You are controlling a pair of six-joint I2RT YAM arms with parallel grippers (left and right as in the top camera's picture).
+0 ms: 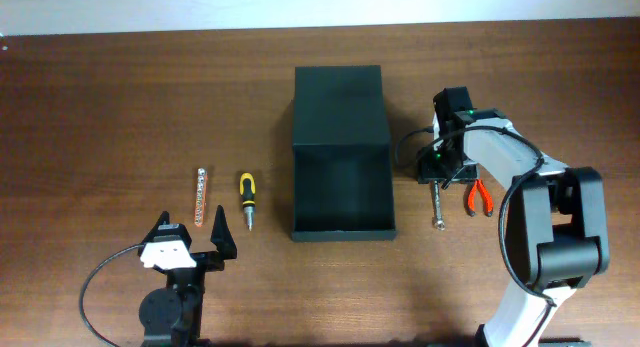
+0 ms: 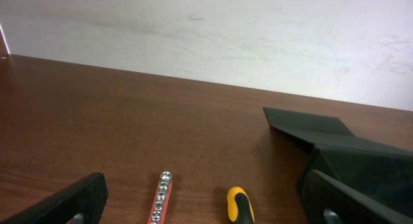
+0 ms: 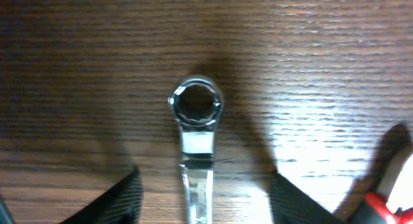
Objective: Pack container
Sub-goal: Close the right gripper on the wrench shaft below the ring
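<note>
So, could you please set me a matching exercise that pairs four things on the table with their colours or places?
Things:
1. container
2. screwdriver
3. wrench
4. pliers

Descriptions:
a. red handles, farthest right
b. silver, lying between container and pliers
c. matte black, lid open
d. yellow and black handle, left of the container

Pairs: 1-c, 2-d, 3-b, 4-a

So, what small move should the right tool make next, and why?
Probably close on the wrench: the right tool is low over it, one finger on each side of the shank, neither touching yet. After that it can go to the open container.
</note>
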